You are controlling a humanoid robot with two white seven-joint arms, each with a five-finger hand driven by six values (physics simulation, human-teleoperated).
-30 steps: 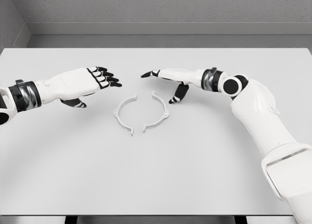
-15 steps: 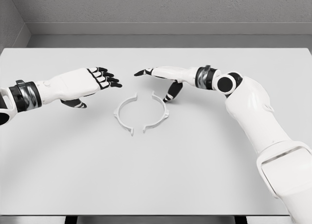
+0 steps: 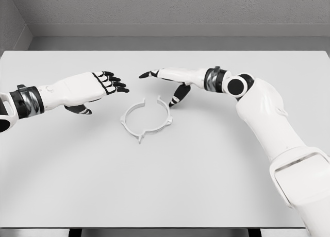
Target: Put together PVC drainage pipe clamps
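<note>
Two clamp halves at frame centre on tabletop, lower ends meeting, top gap open. Right hand unclenched, thumb against right half; left hand unclenched, holding nothing, left of them. Advised: push gently leftward, brace left half, align tabs.

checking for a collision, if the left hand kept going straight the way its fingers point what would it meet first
Probably the right hand: the left hand points right, toward its outstretched fingertips. Both clamp halves lie nearer the camera, seemingly out of that line, though depth is unclear.
</note>
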